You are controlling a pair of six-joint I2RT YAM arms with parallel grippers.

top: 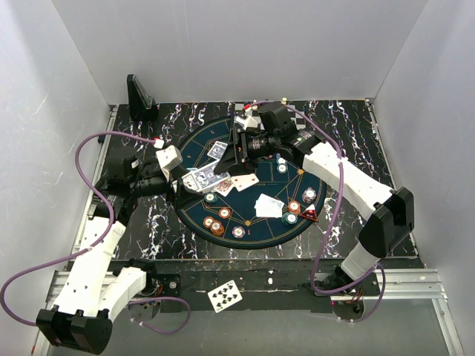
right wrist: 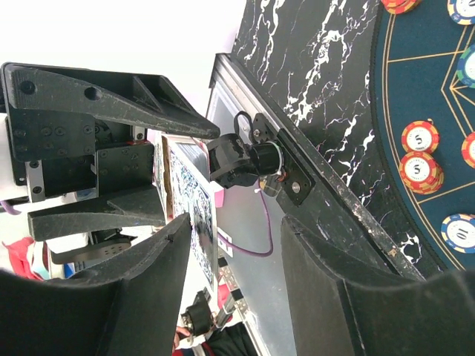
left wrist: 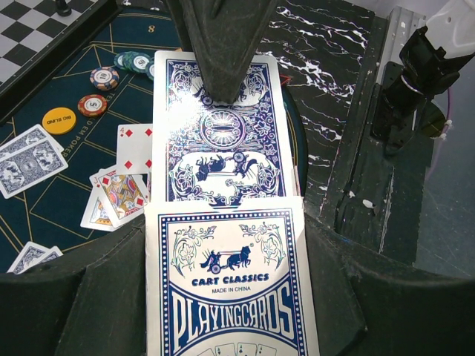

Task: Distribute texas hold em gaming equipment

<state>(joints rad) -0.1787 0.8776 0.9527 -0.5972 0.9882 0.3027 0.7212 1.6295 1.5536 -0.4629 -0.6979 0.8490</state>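
My left gripper is shut on a blue-and-white playing-card box, held over the left edge of the round mat. A blue-backed card sticks halfway out of the box. My right gripper reaches in from the far side. In the right wrist view its jaws stand apart around the card's edge: the left finger is next to the card, the right finger well off it. Orange chips, a yellow disc and a red triangular marker lie on the mat.
Face-up cards and a small pile lie mid-mat, and face-down cards lie beyond the box. A chessboard borders the mat. One loose card lies on the front rail between the arm bases. A black stand is at the back left.
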